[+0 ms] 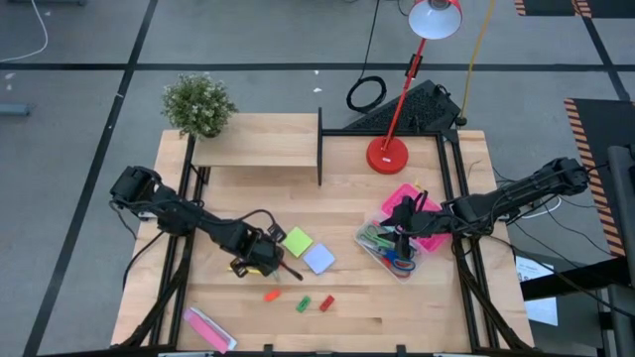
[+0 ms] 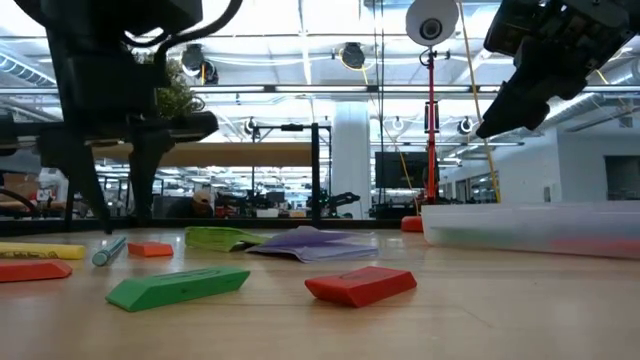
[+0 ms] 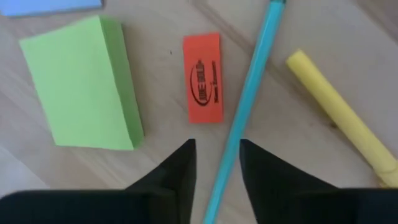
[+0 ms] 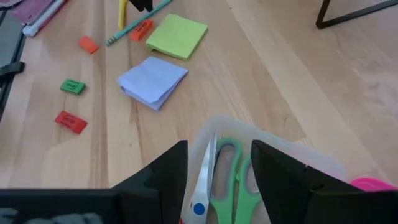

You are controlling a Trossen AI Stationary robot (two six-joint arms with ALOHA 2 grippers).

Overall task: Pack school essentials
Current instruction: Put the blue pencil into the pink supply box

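The left gripper (image 3: pixel 217 165) is low over the table, fingers open with a narrow gap, and the teal pen (image 3: pixel 245 106) runs between the 2 tips. I cannot tell if the fingers touch it yet. Just beside the pen on one side lies an orange block (image 3: pixel 203 78) with dark print, and past it the green sticky-note pad (image 3: pixel 84 84). On the other side of the pen is the yellow pen (image 3: pixel 342 118), apart from it. A corner of the pale-blue pad (image 3: pixel 50 5) shows at the edge.

In the high view the left gripper (image 1: pixel 260 255) is in the left-centre of the table (image 1: pixel 347 198), w/ the green pad (image 1: pixel 297 241) and pale-blue pad (image 1: pixel 318 258) just to its right. Nearer the front edge are 3 small blocks in a row: orange (image 1: pixel 272 295), green (image 1: pixel 303 303), red (image 1: pixel 326 301). A flat pink-and-white packet (image 1: pixel 208 329) lies at the front left corner.

The right gripper (image 4: pixel 217 168) hangs over the clear container (image 4: pixel 280 143) at the right side, fingers open and holding nothing. Under it, inside the container, are green-handled scissors (image 4: pixel 227 180) and a blade w/ a blue pivot (image 4: pixel 199 208). In the high view, blue and red handles (image 1: pixel 399 264) also show in the container, and a pink perforated lid (image 1: pixel 412 213) lies partly behind it.

At the back stand a wooden shelf (image 1: pixel 258 149), a small plant (image 1: pixel 198 104) and a red lamp (image 1: pixel 389 154).
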